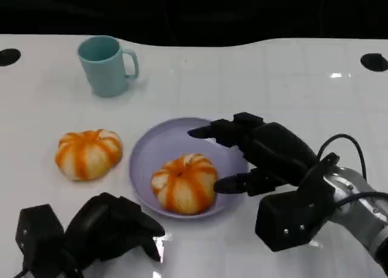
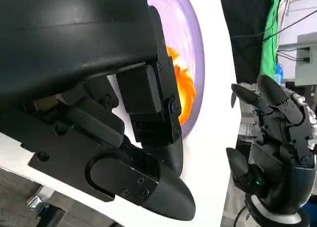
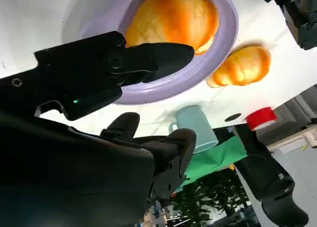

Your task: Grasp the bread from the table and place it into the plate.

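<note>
The white table (image 1: 254, 72) carries a purple plate (image 1: 148, 151). One bread (image 1: 185, 183) lies in the plate; a second bread (image 1: 88, 153) lies on the table just left of it. The right hand (image 1: 254, 154) hovers over the plate's right side, fingers apart, holding nothing. The left hand (image 1: 112, 226) rests near the front edge, fingers curled in, holding nothing. A teal mug (image 1: 106, 65) stands behind.

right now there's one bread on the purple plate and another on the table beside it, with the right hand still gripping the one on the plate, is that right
Not quite. The right hand grips nothing: in the head view its fingers are spread over the purple plate, apart from the bread on the plate. The rest holds: the other bread lies on the table beside the plate.
</note>
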Available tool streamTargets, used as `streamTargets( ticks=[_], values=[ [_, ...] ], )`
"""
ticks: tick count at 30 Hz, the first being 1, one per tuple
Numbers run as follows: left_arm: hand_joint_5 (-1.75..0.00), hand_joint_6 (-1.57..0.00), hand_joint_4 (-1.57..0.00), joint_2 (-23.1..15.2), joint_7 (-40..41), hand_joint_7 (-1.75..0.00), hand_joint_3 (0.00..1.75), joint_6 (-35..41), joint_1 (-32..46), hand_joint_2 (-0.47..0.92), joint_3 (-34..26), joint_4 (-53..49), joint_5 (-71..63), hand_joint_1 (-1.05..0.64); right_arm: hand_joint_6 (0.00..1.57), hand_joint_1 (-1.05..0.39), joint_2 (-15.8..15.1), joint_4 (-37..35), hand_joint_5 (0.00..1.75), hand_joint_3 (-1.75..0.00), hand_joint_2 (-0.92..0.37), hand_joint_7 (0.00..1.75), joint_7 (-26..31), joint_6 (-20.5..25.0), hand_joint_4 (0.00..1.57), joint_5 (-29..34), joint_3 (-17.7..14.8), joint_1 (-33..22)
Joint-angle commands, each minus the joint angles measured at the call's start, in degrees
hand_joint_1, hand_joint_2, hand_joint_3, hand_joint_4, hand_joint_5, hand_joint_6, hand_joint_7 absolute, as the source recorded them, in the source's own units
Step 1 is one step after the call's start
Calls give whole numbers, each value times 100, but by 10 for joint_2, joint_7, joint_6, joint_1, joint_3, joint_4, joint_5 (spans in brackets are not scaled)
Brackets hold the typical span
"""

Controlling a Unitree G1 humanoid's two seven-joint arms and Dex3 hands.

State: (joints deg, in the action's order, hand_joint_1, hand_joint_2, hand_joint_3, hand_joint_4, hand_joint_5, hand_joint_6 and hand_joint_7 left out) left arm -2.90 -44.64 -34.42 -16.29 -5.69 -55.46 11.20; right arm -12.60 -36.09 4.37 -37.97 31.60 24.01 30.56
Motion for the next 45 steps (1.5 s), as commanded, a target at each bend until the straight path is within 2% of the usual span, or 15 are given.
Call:
streamTargets(
  ticks=[1, 3, 4, 6, 8, 10, 12, 18, 21, 24, 26, 29, 35, 45],
  values=[
    [-85, -157, -126, -10, 6, -4, 0, -1, 2, 85, 0, 4, -2, -105, 45, -59, -24, 55, 144, -18, -92, 70, 16, -48, 44, -58, -48, -89],
    [-86, -157, -127, -10, 4, -4, 0, -1, 1, 85, -1, 3, -2, -105, 45, -57, -24, 78, 162, -21, -92, 82, -1, -51, 50, -86, -59, -116],
    [-86, -157, -127, -10, 2, -4, 0, 0, 1, 85, -1, 3, -1, -105, 42, -57, -24, 88, 166, -23, -92, 92, -10, -50, 53, -96, -63, -126],
    [-86, -157, -127, -10, 0, -4, 0, 2, 1, 85, -1, 3, 0, -105, 41, -57, -27, 104, 167, -24, -92, 99, -18, -49, 54, -105, -70, -144],
    [-87, -157, -127, -11, 5, -4, 0, 1, 2, 85, 0, 4, -3, -105, 38, -55, -32, 119, 173, -24, -92, 123, -22, -56, 61, -111, -78, -165],
    [-87, -157, -127, -10, 6, -5, 0, 1, 3, 85, 0, 5, -4, -105, 38, -54, -35, 132, 174, -25, -92, 135, -30, -59, 63, -121, -86, -182],
    [-87, -157, -128, -10, 6, -5, 0, 1, 3, 85, -1, 5, -3, -105, 39, -54, -35, 139, 175, -25, -92, 140, -37, -57, 64, -126, -90, -190],
    [-88, -157, -128, -12, 12, -5, 1, -6, 3, 86, 3, 6, -11, -105, 53, -50, -39, 190, 175, -30, -92, 172, -89, -43, 74, -195, -112, -250],
    [-89, -157, -128, -12, 14, -5, 0, -3, 3, 85, 4, 8, -11, -105, 63, -50, -38, 199, 175, -39, -90, 173, -102, -44, 82, -205, -118, -273],
    [-88, -157, -128, -13, 12, -5, 0, -4, 3, 86, 3, 7, -10, -105, 71, -47, -36, 210, 175, -65, -75, 174, -118, -36, 88, -218, -121, -289],
    [-88, -157, -128, -13, 10, -5, 0, -4, 3, 86, 3, 7, -8, -105, 73, -46, -34, 219, 175, -72, -72, 175, -129, -27, 90, -228, -123, -301],
    [-88, -156, -127, -14, 5, -5, 0, 0, 2, 85, 1, 6, -4, -105, 77, -46, -32, 227, 175, -76, -71, 175, -143, -18, 94, -239, -124, -315],
    [-87, -156, -127, -14, -4, -5, 0, 12, 1, 83, -2, 8, 4, -105, 85, -42, -28, 201, 175, -82, -67, 175, -158, -49, 103, -252, -125, -316],
    [-87, -157, -128, -16, 7, -5, 0, 3, 0, 84, 0, 5, -5, -105, 87, -45, -16, 143, 175, -86, -65, 175, -153, -97, 105, -251, -140, -300]
  ],
)
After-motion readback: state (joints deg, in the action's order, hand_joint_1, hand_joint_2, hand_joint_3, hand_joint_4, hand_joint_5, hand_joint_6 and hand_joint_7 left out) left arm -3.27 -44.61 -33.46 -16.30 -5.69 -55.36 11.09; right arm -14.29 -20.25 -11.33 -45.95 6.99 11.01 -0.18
